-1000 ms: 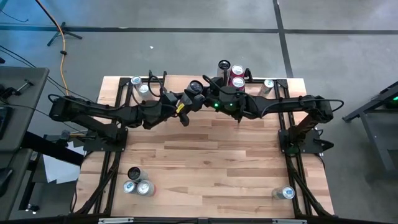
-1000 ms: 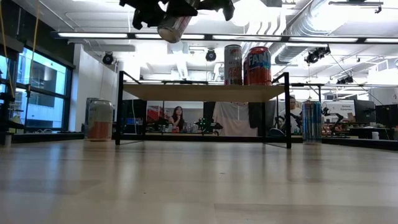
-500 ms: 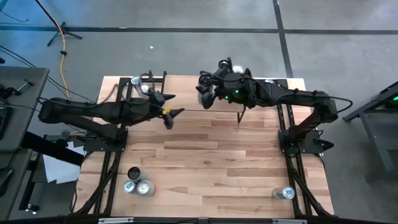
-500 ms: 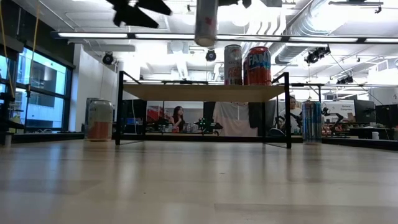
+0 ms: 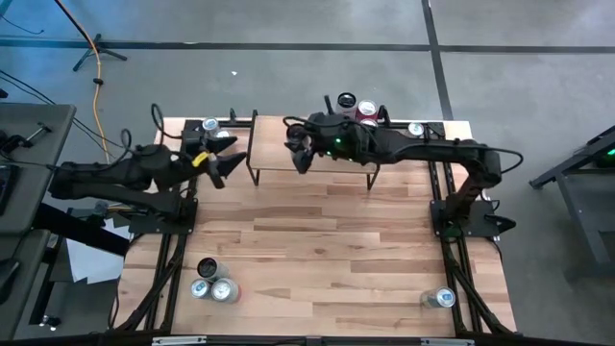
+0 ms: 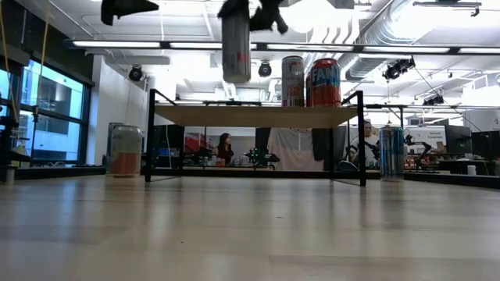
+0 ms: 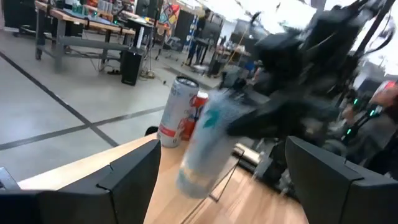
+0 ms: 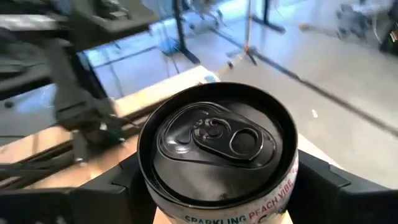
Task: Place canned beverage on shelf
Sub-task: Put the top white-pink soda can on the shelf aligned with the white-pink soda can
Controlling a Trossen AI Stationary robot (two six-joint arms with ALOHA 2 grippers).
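Handover is done. A second ago both grippers met above the middle of the table with the can tilted between them; now the right gripper (image 5: 300, 152) alone has the can (image 6: 235, 48), fingers clamped on its body, hanging upright in the air above the shelf (image 6: 258, 115), toward that plank's left part in the low view. Clear gap between can bottom and plank. The right wrist view looks straight down on the can's lid (image 8: 216, 138).

The left gripper (image 5: 219, 163) has pulled back toward its own side of the table, fingers spread apart, nothing in them.

Three cans (image 6: 311, 81) already stand on the shelf's other end, well apart from the carried one. More cans wait on the tabletop (image 5: 327, 250), a cluster of three (image 5: 212, 284) at the near left.

Judgement: transfer step closed; what remains is lowering the can flat onto the plank and releasing. Risk: tipping if released high.
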